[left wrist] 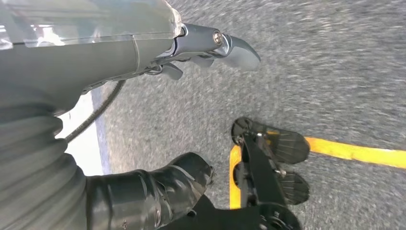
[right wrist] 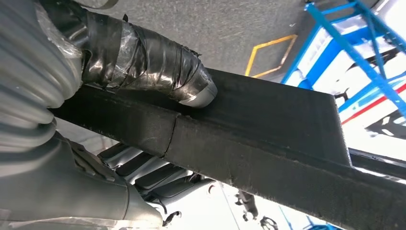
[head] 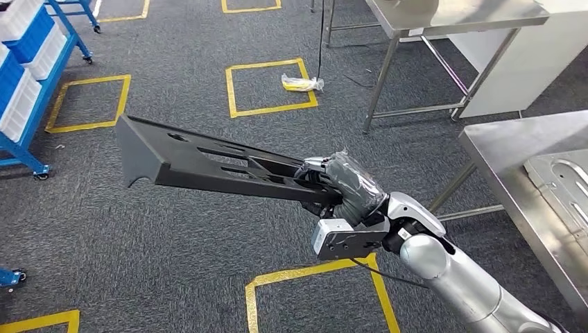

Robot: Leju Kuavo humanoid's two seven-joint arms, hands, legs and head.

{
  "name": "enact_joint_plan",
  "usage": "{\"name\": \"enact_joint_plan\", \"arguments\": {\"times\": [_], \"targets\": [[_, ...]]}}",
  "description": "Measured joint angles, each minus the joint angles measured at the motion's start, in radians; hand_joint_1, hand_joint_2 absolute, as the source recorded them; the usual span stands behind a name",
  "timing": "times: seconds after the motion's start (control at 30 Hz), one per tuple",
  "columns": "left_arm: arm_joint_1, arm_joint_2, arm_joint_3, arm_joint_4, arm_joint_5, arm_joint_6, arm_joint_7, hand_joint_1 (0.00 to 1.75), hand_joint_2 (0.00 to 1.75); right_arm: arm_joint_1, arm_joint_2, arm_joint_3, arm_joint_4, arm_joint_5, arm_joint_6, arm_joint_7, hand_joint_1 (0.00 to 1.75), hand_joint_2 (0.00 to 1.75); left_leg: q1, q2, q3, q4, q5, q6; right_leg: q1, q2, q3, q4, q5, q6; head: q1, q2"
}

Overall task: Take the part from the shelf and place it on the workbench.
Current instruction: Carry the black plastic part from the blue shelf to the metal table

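Note:
A long black slotted part [head: 201,161] is held out over the grey carpet, tilted with its far end raised, pointing to the left. My right hand [head: 340,186], wrapped in dark tape, grips its near end. In the right wrist view the taped thumb [right wrist: 158,60] presses on the black part [right wrist: 268,129]. The steel workbench [head: 516,139] stands at the right edge with a grey metal panel [head: 561,184] lying on it. The blue shelf [head: 24,76] with white bins is at the far left. My left hand [left wrist: 158,57] hangs over the floor, fingers apart, holding nothing.
Yellow tape squares [head: 270,87] mark the carpet, one with a yellow-white bag [head: 301,83] on it. A second steel table [head: 444,21] stands at the back right beside a white cabinet [head: 527,66]. A yellow floor line [left wrist: 354,151] runs under the left hand.

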Motion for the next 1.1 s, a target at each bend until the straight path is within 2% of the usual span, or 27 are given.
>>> {"name": "enact_joint_plan", "arguments": {"times": [0.07, 0.1, 0.13, 0.2, 0.27, 0.3, 0.33, 0.37, 0.4, 0.47, 0.5, 0.57, 0.6, 0.63, 0.7, 0.77, 0.8, 0.83, 0.87, 0.9, 0.93, 0.97, 1.0, 1.03, 1.07, 1.1], "targets": [[-0.004, -0.002, 0.000, 0.000, 0.001, -0.001, 0.000, 0.00, 1.75, 0.001, -0.004, 0.000, 0.000, 0.002, -0.001, 0.002, 1.75, 1.75, 0.001, 0.020, 0.007, -0.014, 0.005, 0.002, -0.004, 0.014, -0.006, -0.001, 0.003, 0.012, 0.000, 0.000], [-0.004, -0.003, 0.001, 0.000, 0.001, -0.001, 0.001, 0.00, 1.75, 0.001, -0.006, 0.000, 0.000, 0.004, -0.002, 0.003, 1.75, 1.75, 0.003, 0.032, 0.012, -0.022, 0.009, 0.005, -0.002, 0.001, -0.009, 0.005, -0.003, 0.017, 0.000, 0.000], [-0.003, -0.004, 0.001, 0.000, 0.001, -0.002, 0.002, 0.00, 1.75, 0.000, -0.009, -0.001, 0.000, 0.006, -0.003, 0.005, 1.75, 1.75, 0.005, 0.046, 0.017, -0.031, 0.013, 0.009, 0.000, -0.023, -0.019, 0.027, -0.018, 0.022, 0.001, 0.000], [-0.001, -0.004, 0.002, 0.000, 0.001, -0.002, 0.002, 0.00, 1.75, -0.001, -0.011, -0.001, 0.001, 0.007, -0.003, 0.007, 1.75, 1.75, 0.007, 0.071, 0.022, -0.040, 0.016, 0.013, -0.004, -0.081, -0.066, 0.124, -0.073, 0.033, 0.002, 0.000], [0.001, -0.004, 0.003, 0.000, 0.001, -0.002, 0.002, 0.00, 1.75, 0.000, -0.011, -0.001, 0.003, 0.012, -0.004, 0.011, 1.75, 1.75, 0.007, 0.095, 0.022, -0.041, 0.013, 0.013, -0.016, -0.100, -0.120, 0.230, -0.115, 0.044, 0.002, 0.000], [0.001, -0.004, 0.003, 0.000, 0.001, -0.002, 0.002, 0.00, 1.75, 0.001, -0.012, -0.001, 0.004, 0.018, -0.005, 0.013, 1.75, 1.75, 0.007, 0.108, 0.022, -0.040, 0.011, 0.011, -0.023, -0.103, -0.130, 0.247, -0.112, 0.049, 0.002, 0.000], [0.001, -0.004, 0.004, 0.000, 0.001, -0.002, 0.003, 0.00, 1.75, 0.002, -0.013, -0.001, 0.006, 0.027, -0.007, 0.017, 1.75, 1.75, 0.008, 0.119, 0.023, -0.040, 0.009, 0.009, -0.028, -0.106, -0.126, 0.237, -0.097, 0.054, 0.002, 0.000], [0.001, -0.004, 0.004, 0.000, 0.001, -0.003, 0.004, 0.00, 1.75, 0.002, -0.015, -0.001, 0.007, 0.039, -0.011, 0.022, 1.75, 1.75, 0.009, 0.132, 0.025, -0.039, 0.006, 0.005, -0.034, -0.115, -0.101, 0.189, -0.066, 0.059, 0.002, 0.000], [0.001, -0.004, 0.005, 0.000, 0.000, -0.003, 0.006, 0.00, 1.75, 0.001, -0.017, -0.001, 0.008, 0.054, -0.017, 0.027, 1.75, 1.75, 0.010, 0.143, 0.027, -0.037, 0.002, 0.000, -0.036, -0.136, -0.065, 0.121, -0.035, 0.062, 0.002, 0.000], [0.000, -0.004, 0.006, 0.000, -0.002, -0.006, 0.010, 0.00, 1.75, -0.003, -0.024, -0.001, 0.010, 0.103, -0.039, 0.045, 1.75, 1.75, 0.007, 0.161, 0.031, -0.031, -0.008, -0.014, -0.028, -0.173, -0.009, 0.013, 0.000, 0.059, 0.002, 0.000], [0.000, -0.004, 0.006, 0.000, -0.004, -0.008, 0.012, 0.00, 1.75, -0.006, -0.030, -0.001, 0.012, 0.146, -0.059, 0.062, 1.75, 1.75, 0.005, 0.169, 0.034, -0.029, -0.012, -0.021, -0.022, -0.181, -0.001, -0.005, 0.000, 0.053, 0.002, 0.000], [0.000, -0.004, 0.007, -0.001, -0.009, -0.012, 0.020, 0.00, 1.75, -0.012, -0.048, -0.002, 0.020, 0.247, -0.103, 0.103, 1.75, 1.75, 0.004, 0.187, 0.039, -0.028, -0.019, -0.032, -0.017, -0.161, -0.001, -0.007, -0.003, 0.038, 0.001, 0.000], [-0.001, -0.004, 0.007, -0.001, -0.011, -0.014, 0.024, 0.00, 1.75, -0.016, -0.060, -0.004, 0.027, 0.296, -0.124, 0.124, 1.75, 1.75, 0.007, 0.180, 0.039, -0.022, -0.027, -0.038, -0.018, -0.151, 0.001, -0.010, -0.002, 0.031, 0.001, 0.000], [-0.002, -0.004, 0.007, -0.002, -0.013, -0.016, 0.026, 0.00, 1.75, -0.023, -0.072, -0.006, 0.035, 0.328, -0.137, 0.139, 1.75, 1.75, 0.009, 0.161, 0.032, -0.001, -0.042, -0.041, -0.020, -0.140, 0.005, -0.013, -0.001, 0.024, 0.001, 0.000], [0.000, -0.004, 0.007, -0.002, -0.015, -0.019, 0.030, 0.00, 1.75, -0.037, -0.091, -0.015, 0.054, 0.363, -0.153, 0.159, 1.75, 1.75, 0.013, 0.106, -0.015, 0.101, -0.098, -0.043, -0.022, -0.120, 0.010, -0.017, 0.000, 0.011, 0.001, 0.000], [0.003, -0.004, 0.008, -0.002, -0.016, -0.022, 0.032, 0.00, 1.75, -0.044, -0.105, -0.024, 0.074, 0.377, -0.161, 0.168, 1.75, 1.75, 0.012, 0.085, -0.089, 0.239, -0.149, -0.040, -0.018, -0.096, 0.012, -0.016, -0.002, 0.005, 0.001, 0.000], [0.004, -0.004, 0.008, -0.002, -0.016, -0.024, 0.033, 0.00, 1.75, -0.045, -0.112, -0.028, 0.083, 0.382, -0.163, 0.172, 1.75, 1.75, 0.011, 0.082, -0.114, 0.277, -0.149, -0.038, -0.016, -0.082, 0.013, -0.015, -0.003, 0.004, 0.001, 0.000], [0.004, -0.004, 0.008, -0.002, -0.015, -0.026, 0.034, 0.00, 1.75, -0.045, -0.119, -0.032, 0.091, 0.391, -0.163, 0.176, 1.75, 1.75, 0.011, 0.081, -0.124, 0.278, -0.130, -0.035, -0.014, -0.067, 0.015, -0.014, -0.004, 0.003, 0.001, 0.000], [0.005, -0.003, 0.008, -0.002, -0.014, -0.029, 0.035, 0.00, 1.75, -0.045, -0.125, -0.036, 0.097, 0.400, -0.164, 0.181, 1.75, 1.75, 0.011, 0.076, -0.115, 0.238, -0.093, -0.030, -0.013, -0.053, 0.017, -0.012, -0.006, 0.003, 0.001, 0.000], [0.005, -0.002, 0.009, -0.003, -0.014, -0.031, 0.037, 0.00, 1.75, -0.045, -0.133, -0.042, 0.102, 0.412, -0.165, 0.188, 1.75, 1.75, 0.010, 0.063, -0.091, 0.170, -0.046, -0.025, -0.013, -0.040, 0.019, -0.010, -0.009, 0.004, 0.001, 0.000], [0.006, -0.002, 0.011, -0.004, -0.015, -0.033, 0.039, 0.00, 1.75, -0.046, -0.139, -0.050, 0.105, 0.423, -0.168, 0.194, 1.75, 1.75, 0.011, 0.042, -0.064, 0.102, -0.012, -0.020, -0.012, -0.027, 0.019, -0.006, -0.012, 0.007, 0.001, 0.000], [0.007, -0.001, 0.013, -0.004, -0.016, -0.034, 0.041, 0.00, 1.75, -0.046, -0.144, -0.056, 0.108, 0.431, -0.172, 0.201, 1.75, 1.75, 0.011, 0.025, -0.042, 0.048, 0.009, -0.017, -0.013, -0.015, 0.017, -0.003, -0.014, 0.011, 0.001, 0.000], [0.007, -0.001, 0.015, -0.005, -0.017, -0.035, 0.042, 0.00, 1.75, -0.047, -0.149, -0.062, 0.110, 0.438, -0.176, 0.206, 1.75, 1.75, 0.011, 0.014, -0.028, 0.017, 0.016, -0.014, -0.014, -0.004, 0.014, -0.002, -0.015, 0.016, 0.001, 0.000], [0.006, 0.000, 0.017, -0.005, -0.018, -0.036, 0.043, 0.00, 1.75, -0.047, -0.154, -0.067, 0.112, 0.443, -0.179, 0.209, 1.75, 1.75, 0.010, 0.013, -0.023, 0.008, 0.012, -0.013, -0.017, 0.007, 0.011, -0.002, -0.014, 0.023, 0.001, 0.000], [0.005, -0.001, 0.018, -0.005, -0.019, -0.036, 0.044, 0.00, 1.75, -0.046, -0.161, -0.071, 0.113, 0.445, -0.181, 0.212, 1.75, 1.75, 0.009, 0.023, -0.020, 0.002, 0.013, -0.010, -0.019, 0.017, 0.009, -0.004, -0.012, 0.030, 0.001, 0.000], [0.004, -0.001, 0.018, -0.005, -0.019, -0.037, 0.044, 0.00, 1.75, -0.044, -0.168, -0.076, 0.114, 0.448, -0.182, 0.214, 1.75, 1.75, 0.009, 0.033, -0.017, -0.005, 0.015, -0.005, -0.020, 0.014, 0.008, -0.003, -0.014, 0.035, 0.001, 0.000]]}}
